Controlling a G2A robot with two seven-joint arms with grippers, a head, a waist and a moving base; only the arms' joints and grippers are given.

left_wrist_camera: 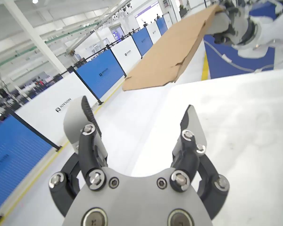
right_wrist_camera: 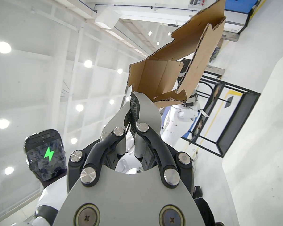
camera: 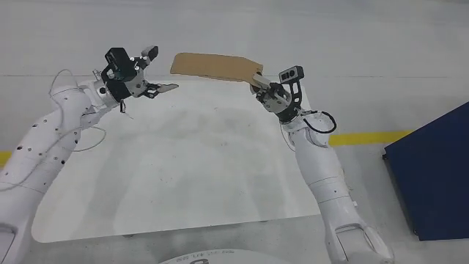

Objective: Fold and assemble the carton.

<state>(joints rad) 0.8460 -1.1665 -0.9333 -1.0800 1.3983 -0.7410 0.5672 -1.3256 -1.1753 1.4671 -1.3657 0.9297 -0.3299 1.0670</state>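
The carton [camera: 216, 66] is a flattened brown cardboard blank, held in the air over the table's far edge. My right gripper [camera: 259, 81] is shut on its right end. In the right wrist view the carton [right_wrist_camera: 179, 71] stands out from the closed gripper [right_wrist_camera: 135, 95], its flaps partly spread. My left gripper [camera: 157, 70] hovers open at the table's far left, a short way from the carton's free end. In the left wrist view, the carton [left_wrist_camera: 169, 52] hangs ahead of the open left gripper [left_wrist_camera: 136, 111], with nothing between the fingers.
The white table [camera: 183, 169] spreads under both arms. A blue barrier [camera: 436, 169] stands on the floor at the right. Yellow floor tape [camera: 366, 138] runs beside the table. Blue and white partition panels [left_wrist_camera: 103, 74] line the hall behind.
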